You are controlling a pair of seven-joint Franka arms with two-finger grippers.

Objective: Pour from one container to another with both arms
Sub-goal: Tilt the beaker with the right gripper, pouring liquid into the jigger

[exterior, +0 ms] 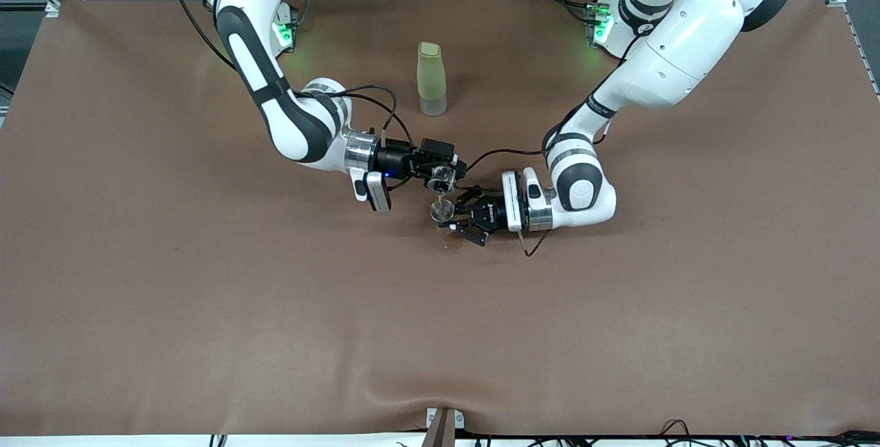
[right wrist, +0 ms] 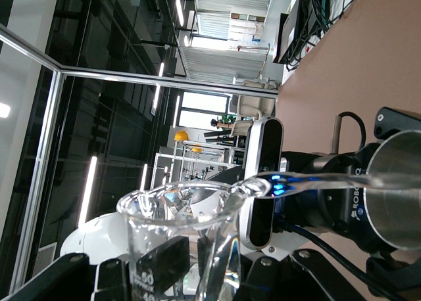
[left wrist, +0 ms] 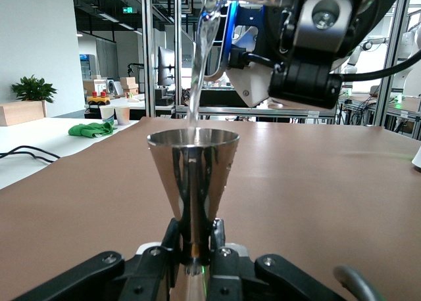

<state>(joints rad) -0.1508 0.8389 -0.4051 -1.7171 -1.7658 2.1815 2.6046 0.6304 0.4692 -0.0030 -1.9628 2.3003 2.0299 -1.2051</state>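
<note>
Near the middle of the brown worktop [exterior: 206, 309], the left gripper [exterior: 459, 221] has its fingers [left wrist: 172, 238] clamped on the narrow waist of a metal jigger [left wrist: 192, 173]. The jigger stands upright between them, its wide mouth facing up and its lower cone hidden among the finger parts. It is polished steel, shaped like two cones joined at their tips, and its side mirrors the brown surface as a dark streak. In the front view the jigger [exterior: 442, 210] shows only as a small shiny ring at the tips of the left gripper.

The right gripper [exterior: 448, 173] hangs over the jigger, its fingers closed on a clear glass beaker [right wrist: 181, 238]. The beaker sits in that grip near its base, tipped over so that its spout points toward the jigger's mouth. It is transparent, with a thin flared rim. A thin stream of clear liquid [left wrist: 197, 71] runs from its lip down into the jigger's open cup; in the right wrist view the stream [right wrist: 316, 179] bridges from the glass rim to the steel cup [right wrist: 395, 189].

A tall pale green bottle [exterior: 431, 79] with a clear base stands upright alone, farther from the front camera than both grippers and well apart from them, toward the worktop edge where the arm bases are mounted.
</note>
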